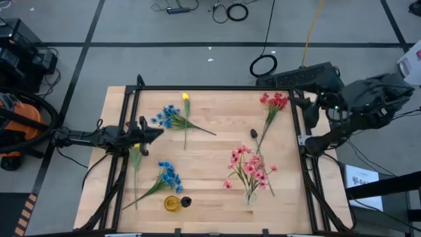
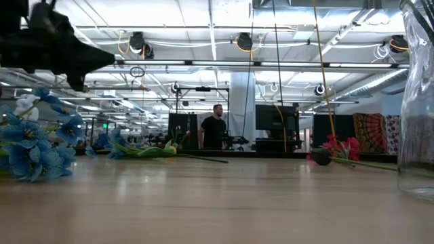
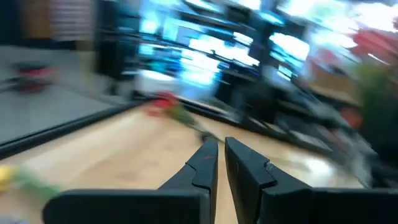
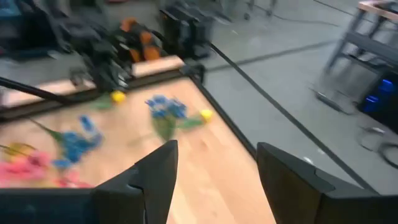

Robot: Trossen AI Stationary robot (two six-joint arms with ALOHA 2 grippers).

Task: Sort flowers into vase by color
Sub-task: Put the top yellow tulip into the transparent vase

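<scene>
Flowers (image 1: 170, 118) lie scattered; left fingers (image 1: 156, 131) hover shut and empty over a yellow-bud stem (image 1: 136, 168), right fingers (image 4: 186, 171) gape empty.

You're in a lab or workshop hall: bare ceiling with strip lights (image 2: 203, 63), monitors (image 2: 274, 116), cables (image 1: 237, 11) on the taped floor (image 1: 197, 59), a person (image 2: 215, 128) behind your counter (image 1: 210, 158).
</scene>
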